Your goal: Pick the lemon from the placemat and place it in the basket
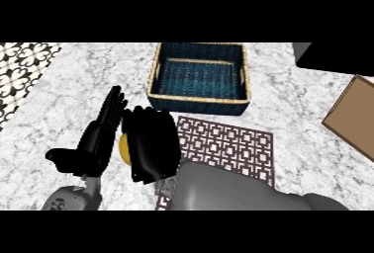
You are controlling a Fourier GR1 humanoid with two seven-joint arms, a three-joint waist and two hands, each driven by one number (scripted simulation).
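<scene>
Counter (pixel 87 84): grey-white marbled top, filling most of the head view. Basket (pixel 156 69): rectangular, dark blue weave with a pale straw rim, standing at the far middle of the counter, nothing showing inside it. Placemat (pixel 234 146): dark brown with a pale square lattice pattern, lying just in front of the basket, its near-right part covered by the right forearm. Lemon (pixel 125 148): only a narrow yellow sliver shows, to the left of the placemat, tucked against the left side of the right hand; whether it rests on the bare counter cannot be told. Right hand (pixel 152 146): black, back upward, fingers curled down over the lemon and hiding most of it, so it reads as closed round the fruit. Left hand (pixel 99 133): black, fingers straight and pointing away toward the basket, thumb out to the left, holding nothing, just beside the lemon on its left. Cardboard-brown box (pixel 354 118): at the right edge, well apart from the mat. Patterned black-and-white tile strip (pixel 18 69): at the far left edge.
</scene>
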